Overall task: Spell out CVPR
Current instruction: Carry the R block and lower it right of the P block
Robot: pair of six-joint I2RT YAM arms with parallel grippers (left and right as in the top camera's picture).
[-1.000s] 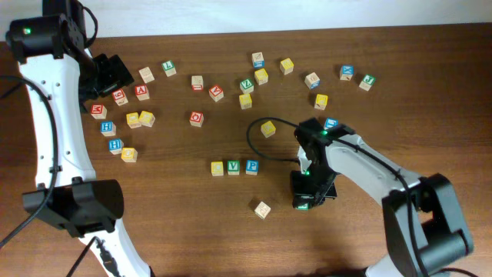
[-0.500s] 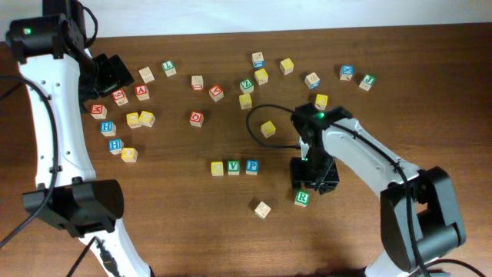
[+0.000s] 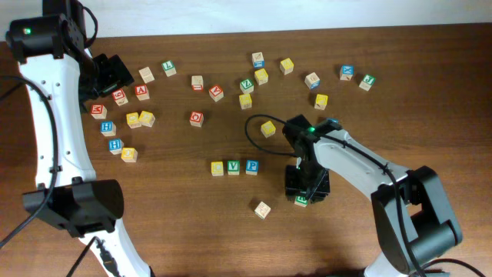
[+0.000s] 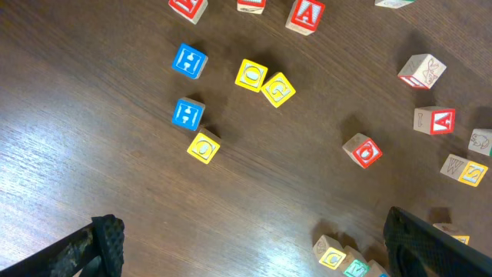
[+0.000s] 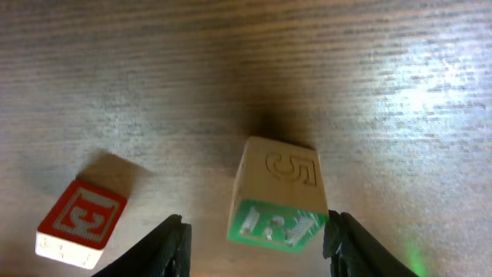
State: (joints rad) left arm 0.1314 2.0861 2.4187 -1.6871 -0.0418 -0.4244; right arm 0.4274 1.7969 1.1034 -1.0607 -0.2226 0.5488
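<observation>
Rt gripper (image 5: 256,238) moved back over R block (image 5: 280,196), green face up.

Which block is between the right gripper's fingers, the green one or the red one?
The green-faced block, a 5 carved on its side, sits between the fingers of the right gripper. The red-faced block lies to the left, outside them.

Two arms are counted, the left arm (image 3: 48,115) and the right arm (image 3: 361,160). About twenty-eight letter blocks (image 3: 197,118) are seen across one table (image 3: 177,238).
</observation>
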